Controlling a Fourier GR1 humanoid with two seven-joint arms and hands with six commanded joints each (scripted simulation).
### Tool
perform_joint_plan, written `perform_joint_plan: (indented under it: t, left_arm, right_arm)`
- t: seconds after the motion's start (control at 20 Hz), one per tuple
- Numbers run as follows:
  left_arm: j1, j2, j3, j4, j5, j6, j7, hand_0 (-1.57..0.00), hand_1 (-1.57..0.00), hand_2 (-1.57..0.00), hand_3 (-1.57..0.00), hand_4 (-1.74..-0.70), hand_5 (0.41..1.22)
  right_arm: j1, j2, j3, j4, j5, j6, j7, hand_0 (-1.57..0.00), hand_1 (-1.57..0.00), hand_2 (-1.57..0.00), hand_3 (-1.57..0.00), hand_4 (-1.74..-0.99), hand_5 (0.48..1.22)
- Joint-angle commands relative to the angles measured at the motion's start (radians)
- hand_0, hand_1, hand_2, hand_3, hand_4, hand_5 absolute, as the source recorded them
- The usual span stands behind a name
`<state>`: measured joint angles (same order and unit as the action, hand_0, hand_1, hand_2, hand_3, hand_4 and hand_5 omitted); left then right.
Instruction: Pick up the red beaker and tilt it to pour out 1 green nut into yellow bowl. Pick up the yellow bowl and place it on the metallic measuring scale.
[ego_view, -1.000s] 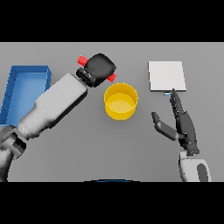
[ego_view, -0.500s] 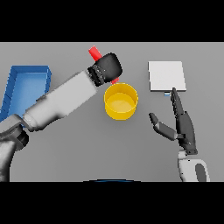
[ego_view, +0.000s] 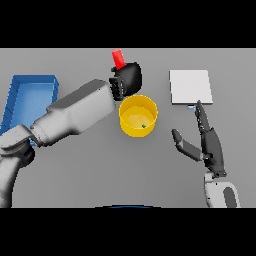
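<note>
- The robot's left hand (ego_view: 128, 79) is curling its dark fingers round the small red plastic beaker (ego_view: 118, 58), holding it raised just behind the far rim of the round yellow plastic bowl (ego_view: 127, 107); only the beaker's upper end is showing above the hand.
- A small green nut (ego_view: 144, 126) is lying inside the bowl, near its front inner wall, so the pour is looking done and the beaker is looking ready to be set down.
- The right hand (ego_view: 209, 144) is hovering over the grey table (ego_view: 75, 175) with fingers straight and thumb spread wide, holding nothing, to the right of the bowl and just in front of the flat square metallic measuring scale (ego_view: 190, 86).
- The bowl is likely handling as light, stiff and smooth-walled; a grasp with the thumb inside and fingers outside the right rim is seeming the surest.
- Keeping it level is mattering, since the loose nut could roll out.
- An open blue rectangular tray (ego_view: 15, 92) is sitting at the far left.
</note>
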<state>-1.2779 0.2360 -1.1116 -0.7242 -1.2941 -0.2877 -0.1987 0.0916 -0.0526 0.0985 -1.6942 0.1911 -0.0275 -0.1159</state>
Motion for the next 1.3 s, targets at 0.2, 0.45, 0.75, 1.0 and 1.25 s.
perform_joint_plan:
  t: [0.2,0.45,0.75,1.0,1.25]
  left_arm:
    - [-0.11,-0.027,-0.04,0.026,-0.066,0.012,-0.037,-1.57,-1.57,-1.57,-1.57,-1.73,1.221]
    - [-0.306,0.034,0.052,0.144,-0.051,0.047,-0.081,-1.57,-1.57,-1.57,-1.57,-1.72,1.221]
    - [-0.434,0.12,0.382,0.372,0.169,0.002,0.046,-1.57,-1.57,-1.57,-1.52,-1.73,1.221]
    - [-0.382,0.282,0.743,0.526,0.491,0.015,0.126,-1.57,-1.57,-1.57,-1.53,-1.74,1.221]
    - [-0.2,0.353,0.915,0.563,0.686,0.149,0.271,-1.57,-1.57,-1.57,-1.56,-1.74,1.221]
  right_arm:
    - [0.008,0.008,0.007,-0.012,0.019,-0.017,0.005,0.0,0.0,0.0,0.0,-1.138,0.572]
    - [-0.02,0.009,0.004,0.005,0.021,-0.022,0.005,0.0,0.0,0.0,0.0,-1.13,0.554]
    - [-0.013,-0.005,0.004,-0.002,-0.01,0.014,-0.021,0.0,0.0,0.0,0.0,-1.102,0.572]
    - [-0.046,-0.007,0.004,0.034,-0.011,0.017,-0.018,0.0,0.0,0.0,0.0,-1.121,0.588]
    - [-0.052,-0.027,0.009,0.03,0.004,0.023,-0.016,0.0,0.0,0.0,0.0,-1.132,0.621]
